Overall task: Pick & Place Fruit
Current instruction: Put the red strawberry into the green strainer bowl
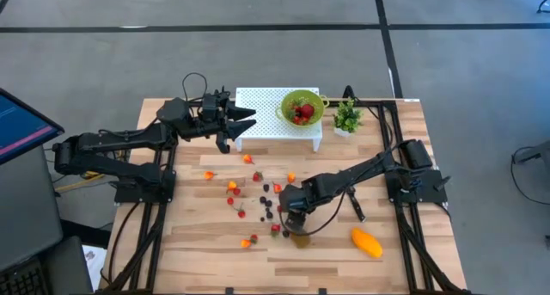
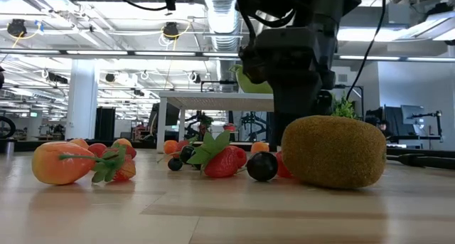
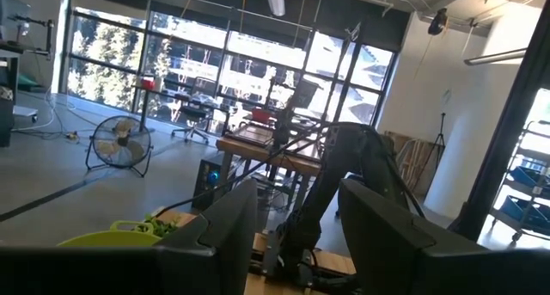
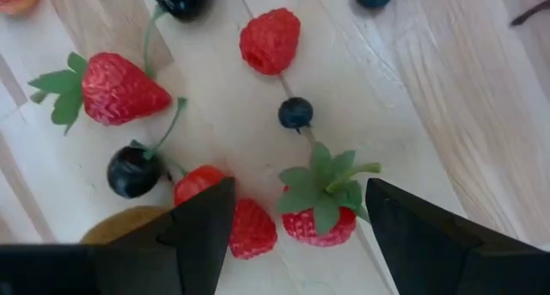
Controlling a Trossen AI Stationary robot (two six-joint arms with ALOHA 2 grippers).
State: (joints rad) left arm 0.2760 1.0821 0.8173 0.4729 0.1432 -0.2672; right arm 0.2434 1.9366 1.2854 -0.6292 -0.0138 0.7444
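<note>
Small fruit pieces lie scattered on the wooden table: strawberries (image 4: 120,89), a raspberry (image 4: 270,39), dark berries (image 4: 296,113) and orange pieces (image 1: 232,187). A brown kiwi (image 2: 334,151) lies at the near side of the scatter and an orange-yellow mango (image 1: 367,242) to its right. My right gripper (image 4: 296,235) points down, open, low over the pieces. A leafy strawberry (image 4: 322,211) and a raspberry (image 4: 253,229) lie on the table between its fingers. My left gripper (image 1: 241,121) hovers open and empty beside the white stand (image 1: 258,99).
A green bowl (image 1: 302,107) with red fruit inside stands on the white perforated stand at the far side. A small potted plant (image 1: 347,117) is to the bowl's right. A slim black knife (image 1: 355,205) lies right of my right gripper. Bare wood lies along the near edge.
</note>
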